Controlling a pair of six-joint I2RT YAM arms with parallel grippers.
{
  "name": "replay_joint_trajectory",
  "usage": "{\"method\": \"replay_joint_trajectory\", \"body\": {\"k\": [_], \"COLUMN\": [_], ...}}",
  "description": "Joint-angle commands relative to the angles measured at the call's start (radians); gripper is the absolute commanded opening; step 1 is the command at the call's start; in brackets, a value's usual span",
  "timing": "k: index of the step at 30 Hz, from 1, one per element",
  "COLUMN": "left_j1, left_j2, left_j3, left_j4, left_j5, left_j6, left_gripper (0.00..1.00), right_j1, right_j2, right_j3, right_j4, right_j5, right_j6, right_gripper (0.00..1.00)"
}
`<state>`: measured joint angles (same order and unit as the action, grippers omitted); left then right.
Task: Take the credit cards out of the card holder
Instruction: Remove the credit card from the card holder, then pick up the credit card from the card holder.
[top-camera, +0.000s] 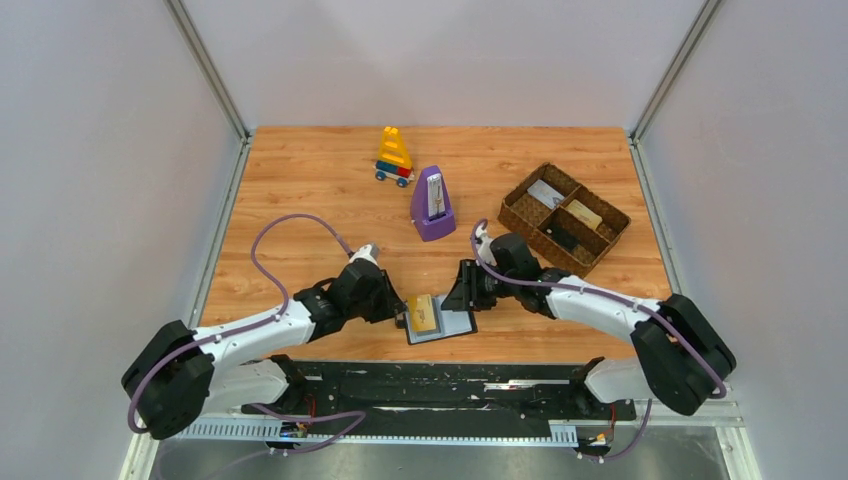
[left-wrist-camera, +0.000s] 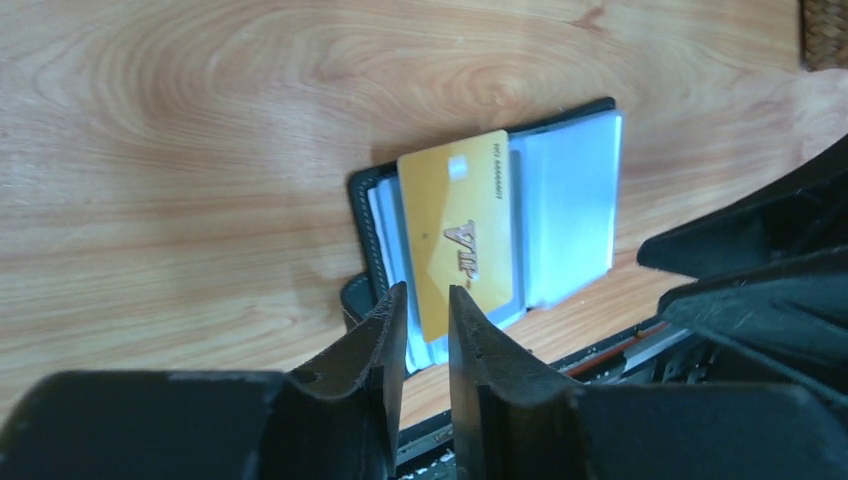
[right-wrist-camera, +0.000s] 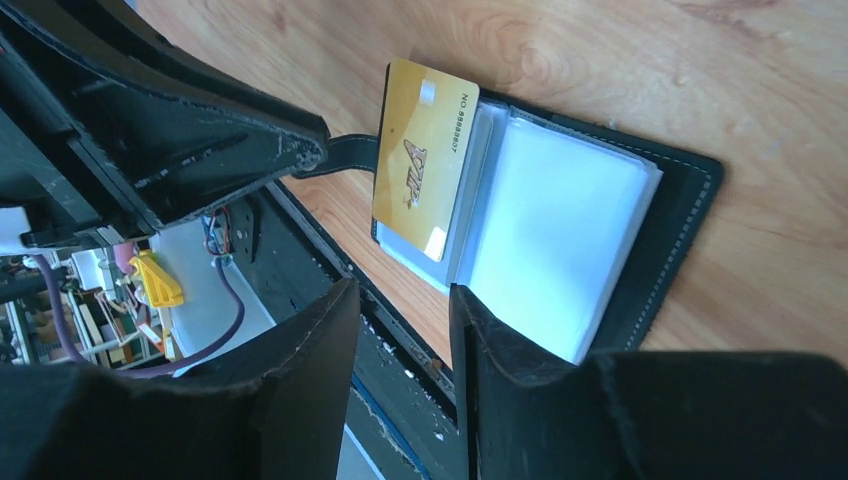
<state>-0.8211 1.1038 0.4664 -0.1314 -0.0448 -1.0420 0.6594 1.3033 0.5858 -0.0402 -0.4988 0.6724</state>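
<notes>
Two arms meet at the near edge of the wood-grain surface (top-camera: 300, 180). On the left, the left pincer (top-camera: 398, 312) hangs low at the left edge of the one card holder (top-camera: 450, 325), its fingers parted by a narrow slit and clenched on nothing. The black holder lies open and flat between the pincers, two pale sleeve panels facing up. One yellow-orange credit card (top-camera: 424, 313) lies on the left panel, its top edge reaching past the black rim. Whether the sleeves hold more cards cannot be told. On the right, the right pincer (top-camera: 452, 297) hovers over the holder's right panel, released, with nothing between its fingers. Farther back stand one block toy car (top-camera: 394, 157), one purple metronome (top-camera: 432, 205) and one brown woven tray (top-camera: 535, 243).
</notes>
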Motion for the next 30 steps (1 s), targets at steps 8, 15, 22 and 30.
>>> {"method": "replay_joint_trajectory", "body": {"k": [8,15,22,30], "left_j1": [0.118,0.21,0.231,0.237], "left_j2": [0.083,0.181,0.279,0.36], "left_j3": [0.03,0.038,0.053,0.053], "left_j4": [0.106,0.199,0.29,0.355], "left_j5": [0.133,0.264,0.356,0.375], "left_j6": [0.202,0.273,0.306,0.32], "left_gripper": [0.5,0.49,0.48,0.47], "right_j1": [0.079,0.089,0.091,0.09], "right_j2": [0.199,0.263,0.301,0.328], "right_j3": [0.128,0.15,0.143,0.147], "right_j4": [0.073,0.077,0.125,0.132], "right_j5": [0.074,0.091,0.065,0.062], "right_j6": [0.029,0.039,0.039,0.02], "right_gripper": [0.36,0.3,0.25,0.21]}}
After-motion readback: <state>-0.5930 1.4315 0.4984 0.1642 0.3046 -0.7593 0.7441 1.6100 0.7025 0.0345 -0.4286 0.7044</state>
